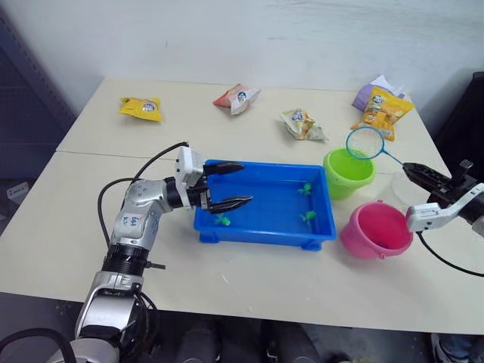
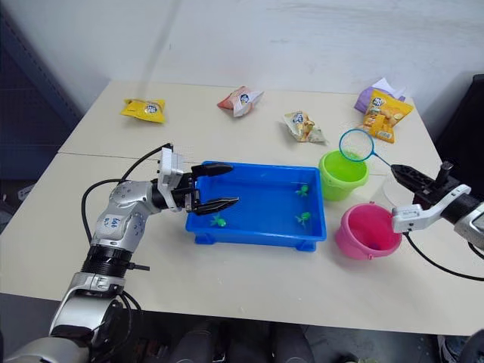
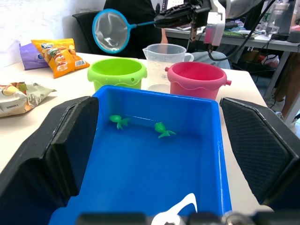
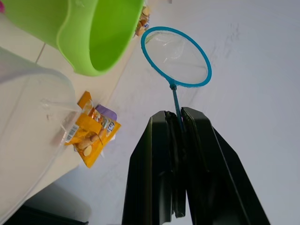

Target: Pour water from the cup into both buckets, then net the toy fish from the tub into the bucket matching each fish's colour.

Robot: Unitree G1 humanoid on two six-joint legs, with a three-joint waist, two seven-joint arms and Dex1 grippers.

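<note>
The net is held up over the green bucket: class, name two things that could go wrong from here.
1. The right hand pinches only the thin stick of the net, so the hoop could twist or slip while scooping.
2. Three green fish remain in the tub, and the left hand hovers open over its left end, so the net could strike it when reaching the nearest fish.

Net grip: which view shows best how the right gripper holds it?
The right wrist view: the right gripper has both fingers closed on the net handle, hoop clear in front. The eye views show the hoop raised over the green bucket; the left wrist view shows it from afar.
</note>
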